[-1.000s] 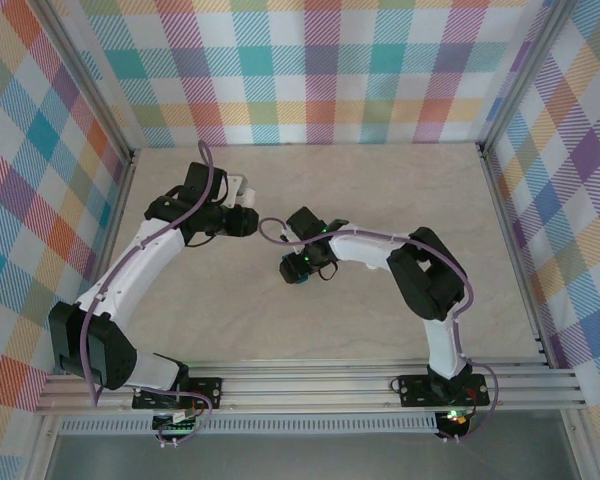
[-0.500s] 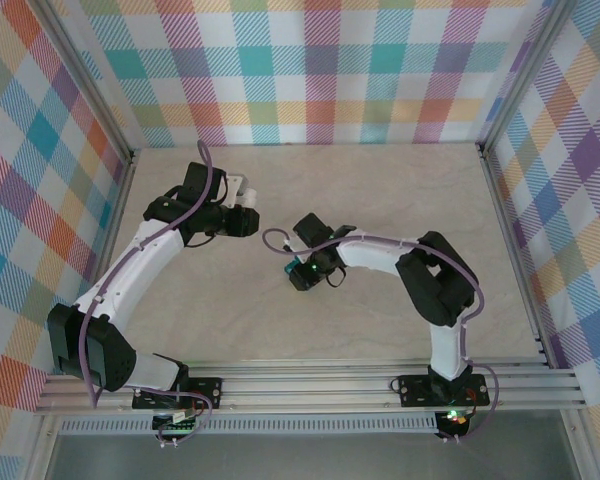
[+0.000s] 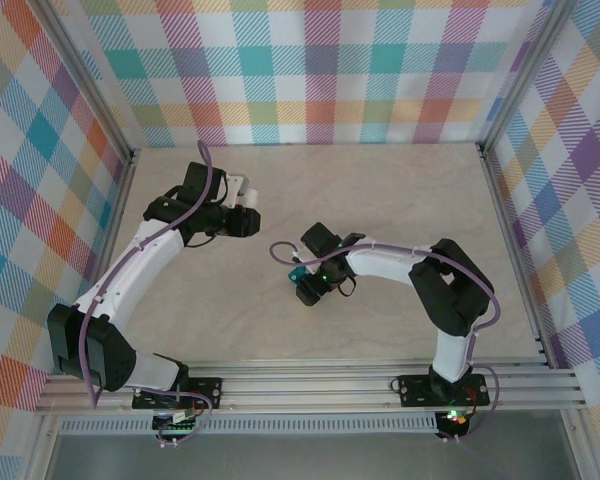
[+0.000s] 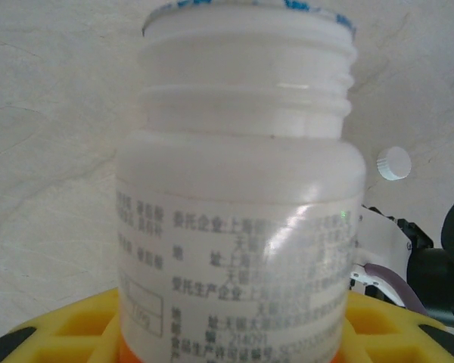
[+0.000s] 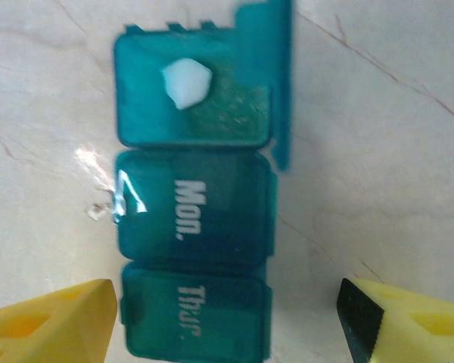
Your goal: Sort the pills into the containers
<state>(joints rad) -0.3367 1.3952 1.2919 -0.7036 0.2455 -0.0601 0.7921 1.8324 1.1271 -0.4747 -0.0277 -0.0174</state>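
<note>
- Between the widely spread fingers of the right gripper (image 5: 225, 321), the container strip (image 5: 193, 219) lies flat on the table (image 5: 378, 151). From overhead it sits near the table's middle, just beside that gripper.
- Cut off: the nearest compartment, marked "Thur.", runs past the lower edge of the right wrist view, and its lettering is blurred. From overhead the strip appears as a small teal patch with no detail legible.
- Material and shape: glossy teal plastic, square cells with rounded corners, joined in one row.
- Count: three compartments. Two are closed ("Mon." and "Thur."). The far one is open, with its lid (image 5: 276, 76) hinged up along the right side.
- Contents: one white pill (image 5: 186, 82) with an angular outline and soft focus, near the middle of the open cell.
- Right fingers (image 5: 45, 318): two yellow wedges, one showing a black face. They stand clear of the strip on either side and hold nothing.
- Left gripper (image 4: 227, 333): clamped on one white plastic bottle (image 4: 238, 212), whose base is hidden between the yellow fingers. The threaded neck is uncapped, and the fine print on the label is unreadable.
- One small white ribbed cap (image 4: 394, 162) lies on the table to the right of the bottle, apart from it.
- Table surface: beige, with marble-like veins.
</note>
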